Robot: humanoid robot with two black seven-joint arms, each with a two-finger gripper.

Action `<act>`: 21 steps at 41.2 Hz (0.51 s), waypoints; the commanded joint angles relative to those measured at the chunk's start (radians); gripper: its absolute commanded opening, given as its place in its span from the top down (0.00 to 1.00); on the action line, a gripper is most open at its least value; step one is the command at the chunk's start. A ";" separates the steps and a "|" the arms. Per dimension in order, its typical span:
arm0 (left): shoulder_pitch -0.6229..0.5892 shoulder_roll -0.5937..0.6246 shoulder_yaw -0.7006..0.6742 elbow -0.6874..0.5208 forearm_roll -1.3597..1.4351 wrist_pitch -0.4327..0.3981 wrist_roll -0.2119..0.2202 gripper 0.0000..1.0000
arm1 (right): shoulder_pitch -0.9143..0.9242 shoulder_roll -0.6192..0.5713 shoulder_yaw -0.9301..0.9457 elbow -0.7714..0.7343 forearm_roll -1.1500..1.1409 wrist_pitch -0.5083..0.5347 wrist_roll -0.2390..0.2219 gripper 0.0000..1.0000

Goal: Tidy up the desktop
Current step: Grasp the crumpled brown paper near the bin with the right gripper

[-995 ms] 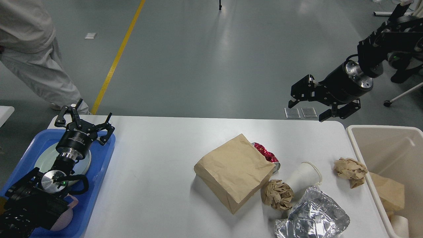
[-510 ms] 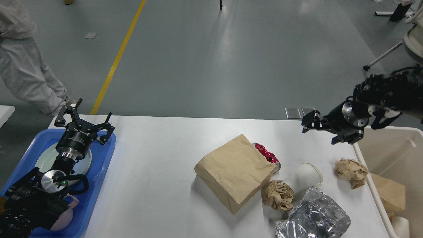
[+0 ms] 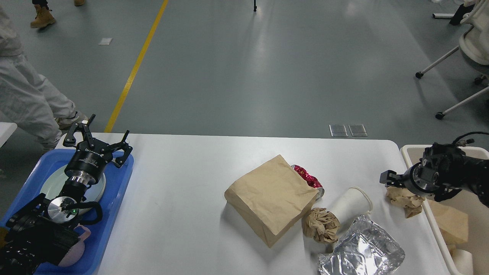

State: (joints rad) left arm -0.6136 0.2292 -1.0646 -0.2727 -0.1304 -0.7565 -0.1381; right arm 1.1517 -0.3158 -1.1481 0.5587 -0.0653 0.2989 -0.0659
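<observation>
The white desktop [image 3: 183,198] carries a brown paper bag [image 3: 269,198], a crushed red can [image 3: 307,178] behind it, a white paper cup [image 3: 351,204] on its side, a crumpled brown paper ball [image 3: 320,224], a silver foil bag [image 3: 361,252] and a second crumpled paper [image 3: 404,198] near the right edge. My left gripper [image 3: 96,139] is open and empty above the blue tray's far end. My right gripper [image 3: 387,179] hangs low just above and left of the right crumpled paper; it is seen from the side and dark, with a finger pointing left.
A blue tray [image 3: 114,214] at the left holds a pale plate [image 3: 49,183] and a pink item under my left arm. A beige bin [image 3: 458,206] at the right holds brown paper. A person in white [image 3: 26,99] stands at far left. A chair [image 3: 466,49] is far right.
My right arm has swung down and to the right, from high above the table's far edge to just over the right crumpled paper. The left arm has not moved. The person stepped left.
</observation>
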 commanded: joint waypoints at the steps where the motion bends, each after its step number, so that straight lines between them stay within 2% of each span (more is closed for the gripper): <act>1: 0.000 -0.001 0.000 0.000 0.000 0.000 0.000 0.04 | -0.053 -0.003 0.008 -0.045 0.002 -0.049 0.000 0.00; 8: 0.000 0.001 0.000 0.001 0.000 -0.001 0.000 0.04 | -0.092 -0.003 0.036 -0.054 0.010 -0.096 0.001 0.00; 17: 0.000 0.001 0.000 0.001 0.000 0.000 0.000 0.04 | -0.093 -0.002 0.067 -0.042 0.013 -0.096 0.001 0.03; 19: 0.000 -0.001 0.000 0.000 0.000 0.000 0.000 0.04 | -0.095 0.001 0.070 -0.037 0.015 -0.095 0.001 0.11; 20: 0.000 0.001 0.000 0.000 -0.002 0.000 0.000 0.04 | -0.096 0.003 0.070 -0.030 0.013 -0.089 0.001 0.28; 21: 0.000 0.001 0.000 0.000 0.000 0.000 0.000 0.04 | -0.098 0.003 0.070 -0.023 0.013 -0.084 0.001 0.38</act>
State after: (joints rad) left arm -0.6136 0.2293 -1.0646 -0.2726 -0.1304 -0.7565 -0.1381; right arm 1.0582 -0.3169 -1.0825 0.5173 -0.0519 0.2026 -0.0642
